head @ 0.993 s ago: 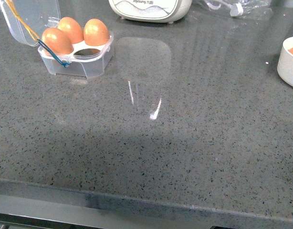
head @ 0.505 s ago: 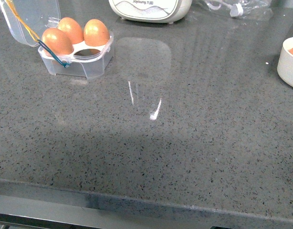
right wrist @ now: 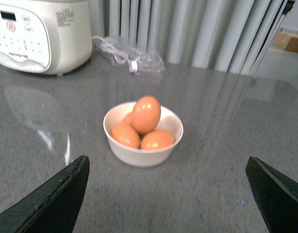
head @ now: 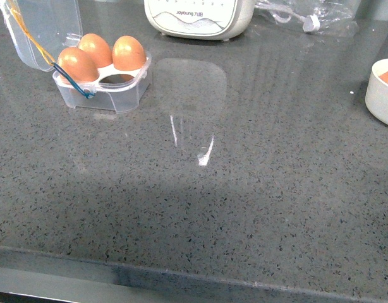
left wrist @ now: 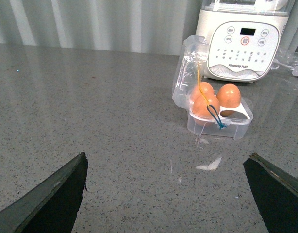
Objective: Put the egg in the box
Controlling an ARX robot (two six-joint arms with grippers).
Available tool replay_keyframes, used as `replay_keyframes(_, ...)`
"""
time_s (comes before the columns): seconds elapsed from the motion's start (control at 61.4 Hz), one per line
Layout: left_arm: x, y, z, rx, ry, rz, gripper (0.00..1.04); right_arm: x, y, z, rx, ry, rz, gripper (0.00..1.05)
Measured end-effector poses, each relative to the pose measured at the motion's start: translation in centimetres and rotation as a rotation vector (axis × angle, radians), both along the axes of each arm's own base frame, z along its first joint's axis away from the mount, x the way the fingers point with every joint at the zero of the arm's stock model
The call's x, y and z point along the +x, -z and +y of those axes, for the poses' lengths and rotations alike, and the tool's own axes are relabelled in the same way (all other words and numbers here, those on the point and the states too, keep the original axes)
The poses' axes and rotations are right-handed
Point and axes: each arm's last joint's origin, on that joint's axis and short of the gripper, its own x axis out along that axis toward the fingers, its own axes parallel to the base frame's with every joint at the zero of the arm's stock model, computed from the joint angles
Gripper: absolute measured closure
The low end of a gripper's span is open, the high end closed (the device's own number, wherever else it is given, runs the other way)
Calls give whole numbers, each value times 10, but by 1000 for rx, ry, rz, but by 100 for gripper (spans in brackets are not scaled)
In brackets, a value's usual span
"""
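Egg [right wrist: 146, 114] tops bowl [right wrist: 143, 154] beyond parted right jaws.

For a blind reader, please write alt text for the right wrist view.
A white bowl of brown eggs stands on a grey counter. Behind it are a cream appliance and a clear plastic bag; two dark fingers, wide apart, frame the view.

All three views face the appliance [head: 197, 16]; front and left share the box [head: 112, 98].
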Motion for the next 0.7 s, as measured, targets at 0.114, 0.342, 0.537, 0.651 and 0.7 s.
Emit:
replay_keyframes(0.114,0,0,0,0,0,0,7,22,-20,0,-8,-11,-46,7)
replay_keyframes(0.342,0,0,0,0,0,0,7,98,-43,-2,43,-3,21,7)
replay_keyframes(0.537,0,0,0,0,0,0,7,155,-39,1,131,-2,187,7)
replay_keyframes(0.651,0,0,0,0,0,0,7,173,-39,2,172,-2,243,7)
replay_keyframes(0.7,0,0,0,0,0,0,7,178,-38,2,182,-2,257,7)
